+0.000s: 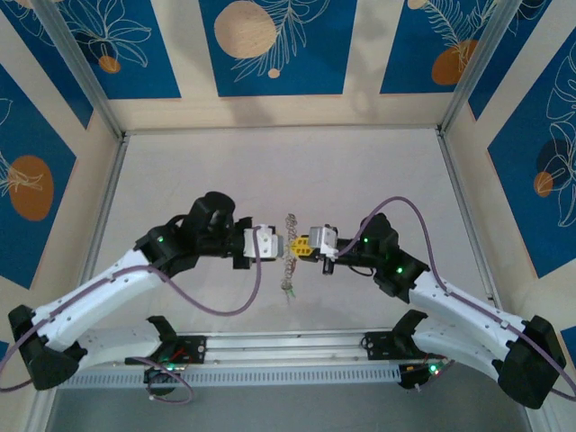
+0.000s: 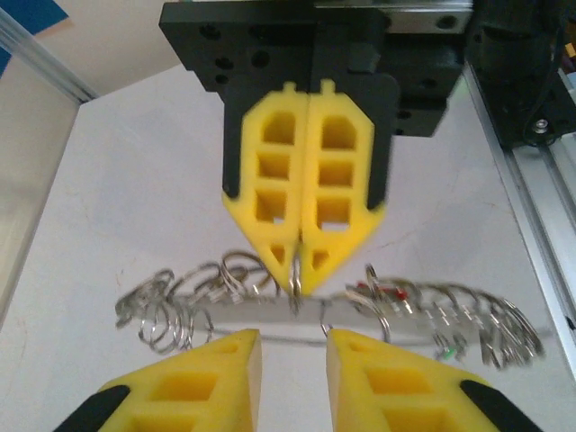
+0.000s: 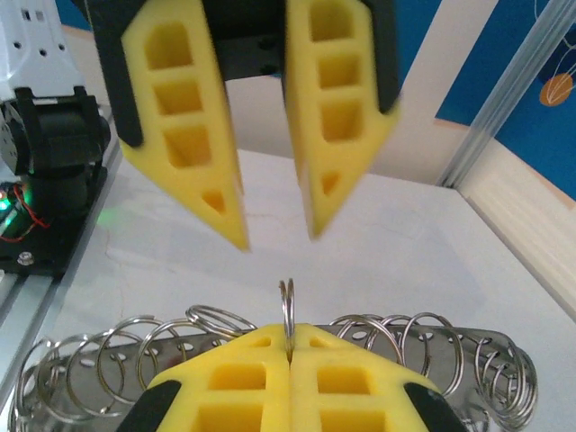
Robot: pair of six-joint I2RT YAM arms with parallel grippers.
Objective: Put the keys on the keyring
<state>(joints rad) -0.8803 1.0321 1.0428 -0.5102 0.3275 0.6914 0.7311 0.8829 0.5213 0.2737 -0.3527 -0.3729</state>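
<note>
Centrally, right tool (image 3: 288, 335) tight on one upright ring (image 3: 287, 297), left tool (image 3: 277, 232) slightly agape opposite, ring-crowded metal rack (image 3: 500, 347) between.

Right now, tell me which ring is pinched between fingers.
The upright ring, clamped edge-on by the right fingers; the other rings sit unheld.

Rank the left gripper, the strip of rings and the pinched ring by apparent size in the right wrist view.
1-2. Unranked: left gripper and strip of rings, both large, at different distances.
3. Clearly smallest: pinched ring, in the shut right gripper.
</note>
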